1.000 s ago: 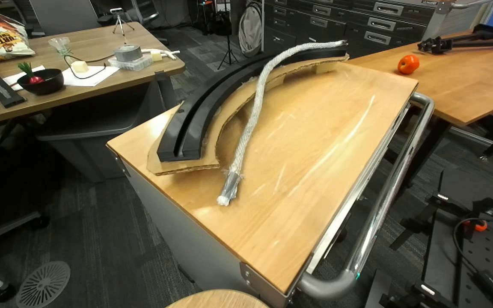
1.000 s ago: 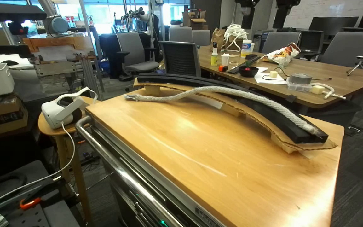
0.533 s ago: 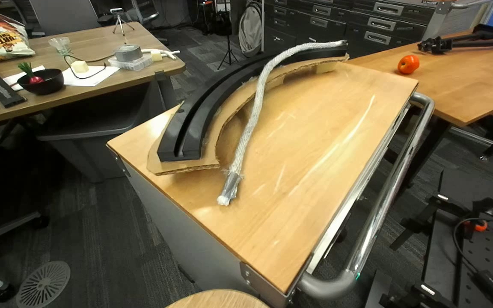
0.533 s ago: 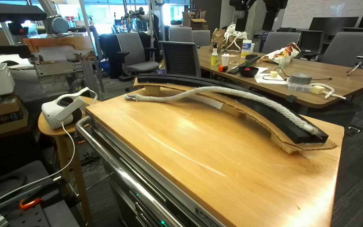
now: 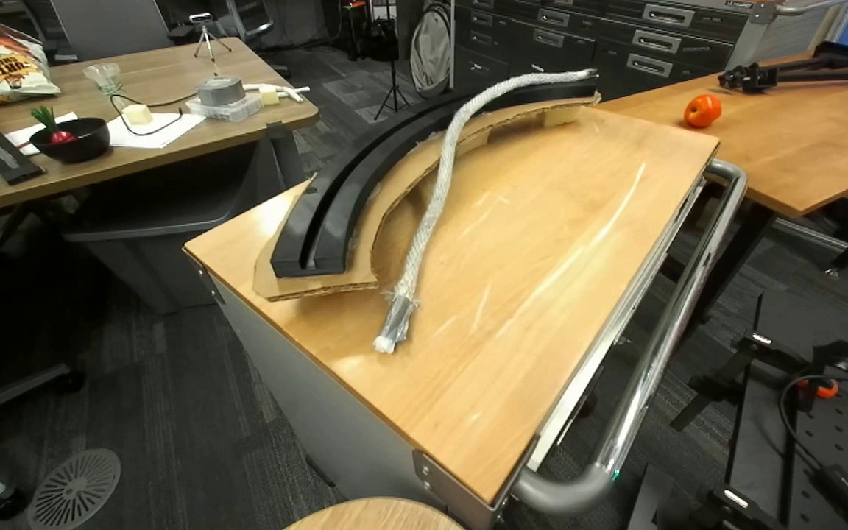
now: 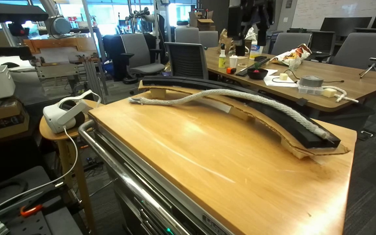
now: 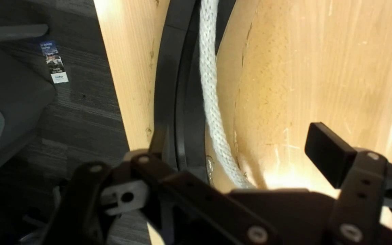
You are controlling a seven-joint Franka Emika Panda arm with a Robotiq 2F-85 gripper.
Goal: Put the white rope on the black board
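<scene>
Above the black board [image 6: 273,115], an exterior view's top edge is cutting off your gripper [image 6: 250,45]; in the wrist view it is partly hiding the white rope [image 7: 210,86] beside the board.

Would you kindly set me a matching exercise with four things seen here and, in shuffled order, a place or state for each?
1. white rope
2. black board
3. gripper
4. white headset

A. open, holding nothing
B. partly on the black board, partly off it
C. on a round stool
D. on cardboard

Pairs: 1-B; 2-D; 3-A; 4-C
</scene>
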